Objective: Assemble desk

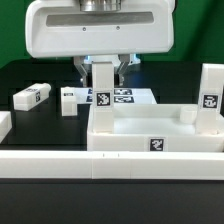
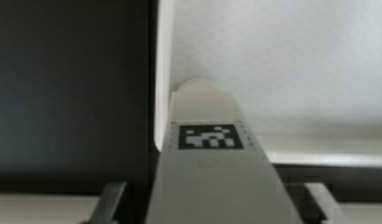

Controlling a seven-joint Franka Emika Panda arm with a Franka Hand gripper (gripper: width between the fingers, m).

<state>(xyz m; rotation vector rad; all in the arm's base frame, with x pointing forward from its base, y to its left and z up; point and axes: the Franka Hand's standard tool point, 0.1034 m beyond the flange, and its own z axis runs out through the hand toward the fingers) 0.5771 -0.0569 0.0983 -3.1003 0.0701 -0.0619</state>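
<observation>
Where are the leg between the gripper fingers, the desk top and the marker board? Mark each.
leg [image 1: 102,80]: exterior view, front face above its tag.
desk top [image 1: 125,142]: exterior view, front wall beside its tag.
marker board [image 1: 135,97]: exterior view, tagged face beside the leg.

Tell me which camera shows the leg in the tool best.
The wrist view: the leg sits close and central, tag facing the camera, held in the tool. The exterior view shows it small and upright under the tool, at a corner of the desk top.

Black tabletop [image 1: 50,128] — dark backdrop [image 1: 10,30]
</observation>
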